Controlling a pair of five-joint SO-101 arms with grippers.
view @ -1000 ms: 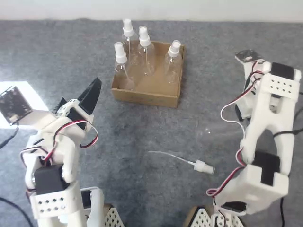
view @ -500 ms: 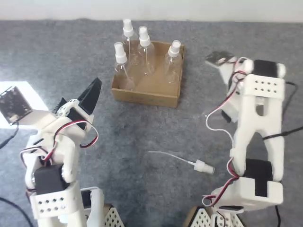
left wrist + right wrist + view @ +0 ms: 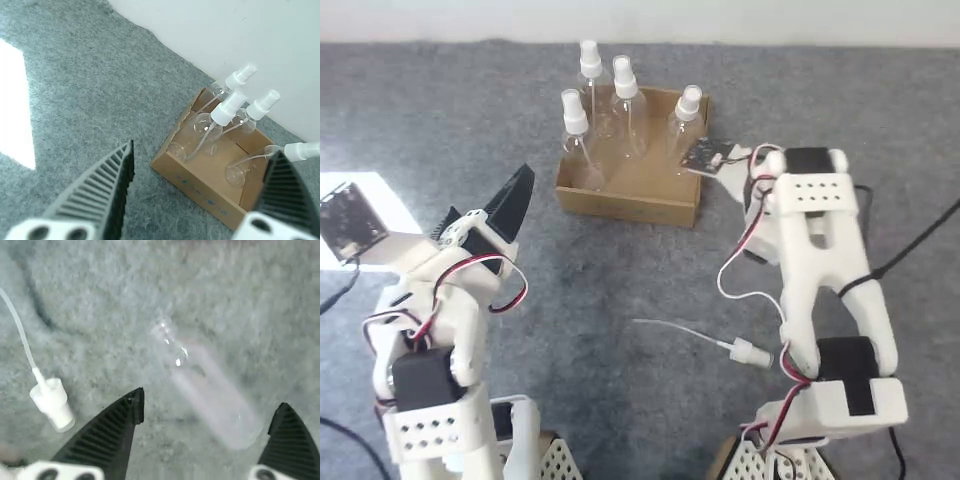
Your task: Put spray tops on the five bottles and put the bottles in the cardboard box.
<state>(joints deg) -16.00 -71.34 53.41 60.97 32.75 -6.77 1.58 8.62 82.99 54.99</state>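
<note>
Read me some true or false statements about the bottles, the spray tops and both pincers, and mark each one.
1. Four bottles at the cardboard box wear spray tops. True.
2. The loose spray top lies inside the box. False: it lies on the grey carpet, out in front of the box.
3. The right pincer is shut on a bottle. False: it is open, above a bare bottle lying on the carpet.
4. That bare bottle has no spray top on it. True.
5. The left pincer is shut. False: it is open and holds nothing.
</note>
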